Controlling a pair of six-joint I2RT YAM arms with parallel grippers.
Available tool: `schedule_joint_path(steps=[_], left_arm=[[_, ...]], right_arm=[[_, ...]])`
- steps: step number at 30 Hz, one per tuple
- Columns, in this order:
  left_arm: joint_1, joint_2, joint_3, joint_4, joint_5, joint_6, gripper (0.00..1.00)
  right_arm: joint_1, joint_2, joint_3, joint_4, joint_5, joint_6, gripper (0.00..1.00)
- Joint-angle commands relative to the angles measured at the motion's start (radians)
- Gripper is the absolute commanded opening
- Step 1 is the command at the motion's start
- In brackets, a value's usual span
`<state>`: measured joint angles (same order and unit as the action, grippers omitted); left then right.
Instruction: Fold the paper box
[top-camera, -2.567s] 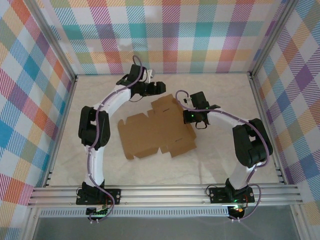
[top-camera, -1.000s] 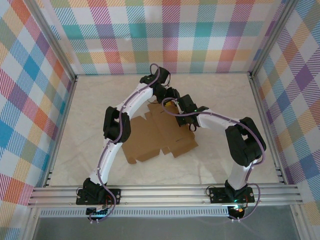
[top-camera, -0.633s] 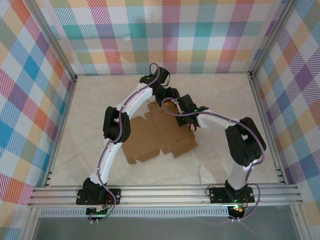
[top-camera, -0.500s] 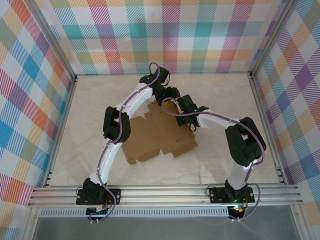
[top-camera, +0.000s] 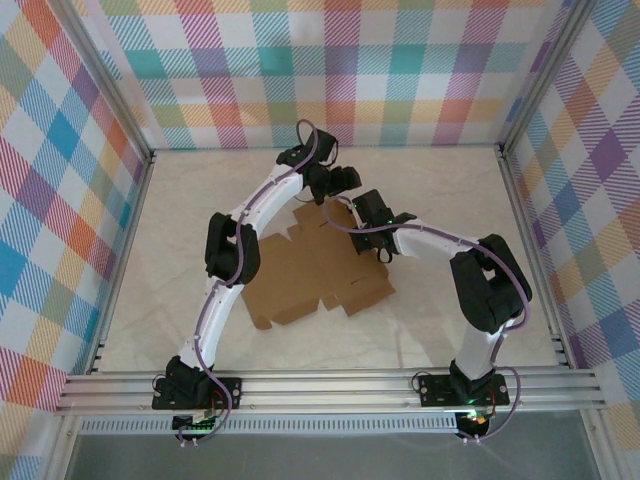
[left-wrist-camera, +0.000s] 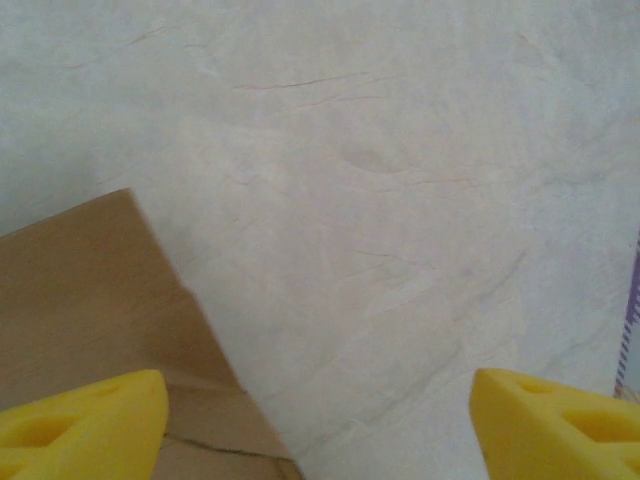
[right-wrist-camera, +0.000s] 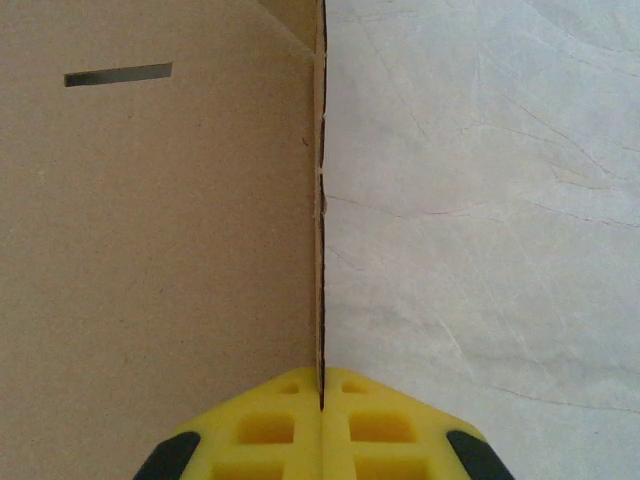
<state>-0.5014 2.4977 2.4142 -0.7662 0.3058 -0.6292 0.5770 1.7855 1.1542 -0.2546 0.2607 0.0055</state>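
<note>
Left gripper (left-wrist-camera: 318, 430) is open near the far corner of the paper box (top-camera: 300, 270), lying mostly flat on the table (top-camera: 450, 190); right gripper (right-wrist-camera: 321, 395) stays pinched on a raised flap edge, so folding has barely begun

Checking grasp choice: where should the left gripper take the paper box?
Take the paper box by the thin edge of its far corner flap, coming from the bare table beyond. It lies mostly flat, so only an outer edge fits in the left gripper.
</note>
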Motion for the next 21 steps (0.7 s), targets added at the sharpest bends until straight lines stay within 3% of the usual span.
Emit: schedule_joint_path(steps=[1, 7, 16, 21], left_arm=[[0.006, 0.029, 0.045, 0.031, 0.04, -0.015, 0.71], [0.005, 0.037, 0.059, -0.055, 0.032, -0.012, 0.58], [-0.009, 0.012, 0.046, -0.143, 0.074, -0.01, 0.57], [-0.012, 0.009, -0.004, -0.111, 0.118, -0.07, 0.54]], right_arm=[[0.006, 0.0, 0.016, 0.002, -0.014, -0.01, 0.0], [0.006, 0.002, 0.017, 0.004, -0.005, -0.007, 0.0], [0.006, 0.005, 0.025, 0.003, 0.012, -0.005, 0.0], [0.007, 0.007, 0.025, 0.002, 0.009, -0.006, 0.0]])
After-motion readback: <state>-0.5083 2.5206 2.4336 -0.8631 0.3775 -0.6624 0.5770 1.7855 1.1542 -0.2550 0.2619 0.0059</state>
